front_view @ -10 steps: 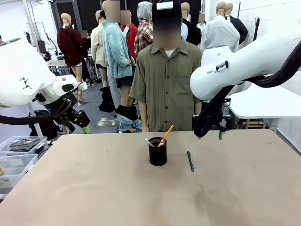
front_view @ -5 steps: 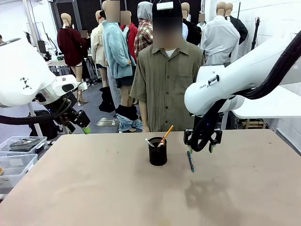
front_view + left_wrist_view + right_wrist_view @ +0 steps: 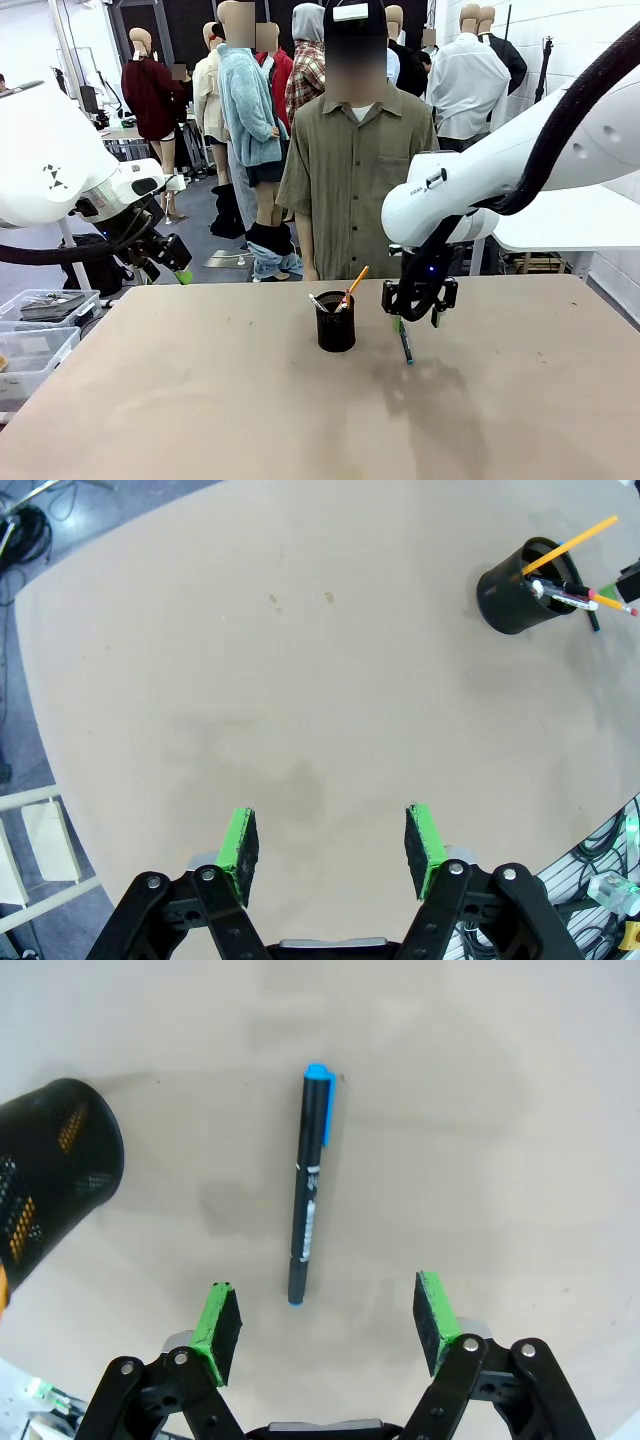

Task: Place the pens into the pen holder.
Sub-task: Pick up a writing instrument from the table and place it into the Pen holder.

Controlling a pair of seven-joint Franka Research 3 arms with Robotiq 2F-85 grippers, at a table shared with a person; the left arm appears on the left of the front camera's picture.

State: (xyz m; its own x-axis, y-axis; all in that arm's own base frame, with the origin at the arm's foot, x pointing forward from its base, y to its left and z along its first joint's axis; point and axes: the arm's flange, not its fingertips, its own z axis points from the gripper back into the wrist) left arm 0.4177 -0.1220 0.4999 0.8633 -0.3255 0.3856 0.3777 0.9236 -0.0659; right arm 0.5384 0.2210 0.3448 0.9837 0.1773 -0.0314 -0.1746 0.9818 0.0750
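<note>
Right wrist view: our right gripper (image 3: 325, 1305) has descended over dark pen (image 3: 312, 1190), jaws wide open, empty. Pen flat on tabletop (image 3: 200, 400), 3 o'clock of pen holder (image 3: 335, 325). Pencil (image 3: 353, 285), seemingly white pen (image 3: 317, 300), already inside; we judge last pickup next.

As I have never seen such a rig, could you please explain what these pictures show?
The white left arm and right arm are robots working at a table, with a person at the far side. The wide picture comes from a fixed camera between the arms; the other two come from cameras on the wrists, looking along the green-padded fingers. A black holder stands on the table with a pencil and a pale pen in it; a dark pen with a blue end lies beside it. The right gripper hovers open over that pen; the left gripper, also open, hangs over bare table. Nothing is held.
</note>
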